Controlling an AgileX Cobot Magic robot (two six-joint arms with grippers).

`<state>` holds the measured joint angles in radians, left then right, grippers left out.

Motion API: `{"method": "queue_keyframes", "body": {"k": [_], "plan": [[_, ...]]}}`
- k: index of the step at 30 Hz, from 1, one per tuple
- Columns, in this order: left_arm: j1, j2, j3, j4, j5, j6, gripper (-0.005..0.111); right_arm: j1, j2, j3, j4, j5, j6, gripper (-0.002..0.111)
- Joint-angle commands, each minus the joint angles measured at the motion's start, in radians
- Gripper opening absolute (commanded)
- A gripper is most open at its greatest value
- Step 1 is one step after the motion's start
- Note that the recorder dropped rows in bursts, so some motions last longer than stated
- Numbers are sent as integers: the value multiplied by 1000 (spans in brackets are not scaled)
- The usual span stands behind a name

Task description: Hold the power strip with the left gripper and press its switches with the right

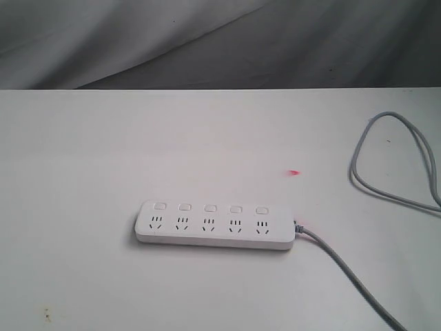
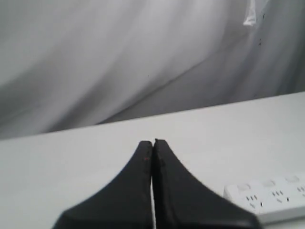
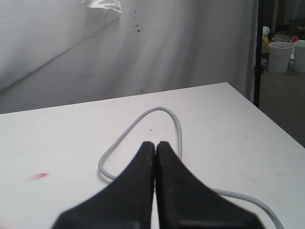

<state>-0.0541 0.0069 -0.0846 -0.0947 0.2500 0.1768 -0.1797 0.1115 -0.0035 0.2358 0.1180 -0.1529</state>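
**Power strip sitting untouched, both claws pinched shut**

We've got the power strip (image 1: 215, 224) lying flat on the white table (image 1: 96, 145), a bit below centre of the exterior frame, long side running left to right. Its five switches (image 1: 210, 207) sit in a row along the far edge, one above each socket. The grey cord (image 1: 342, 265) leaves the strip's right end, heads for the lower right corner, and loops near the right edge. There's a tiny red mark (image 1: 294, 172) just up and right of the strip.

The left gripper (image 2: 153, 143) has its black fingers pressed together with nothing between them. Its wrist camera catches one end of the strip, apart from the fingers. The right gripper (image 3: 155, 144) is likewise pinched closed and empty, with the cord loop beyond its tips. Wrinkled grey cloth (image 1: 207, 41) hangs behind the table.
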Motion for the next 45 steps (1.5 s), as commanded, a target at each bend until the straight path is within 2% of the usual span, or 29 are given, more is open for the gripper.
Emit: {"method": "queue_keyframes", "body": {"k": [1, 6, 45], "plan": [[-3, -4, 85, 7, -11, -47, 0, -8, -1, 3, -6, -1, 5, 0], [-3, -4, 85, 36, 65, -44, 0, -8, -1, 3, -6, -1, 5, 0], [-3, -4, 85, 37, 63, -42, 0, -8, -1, 3, -1, -1, 5, 0]]}}
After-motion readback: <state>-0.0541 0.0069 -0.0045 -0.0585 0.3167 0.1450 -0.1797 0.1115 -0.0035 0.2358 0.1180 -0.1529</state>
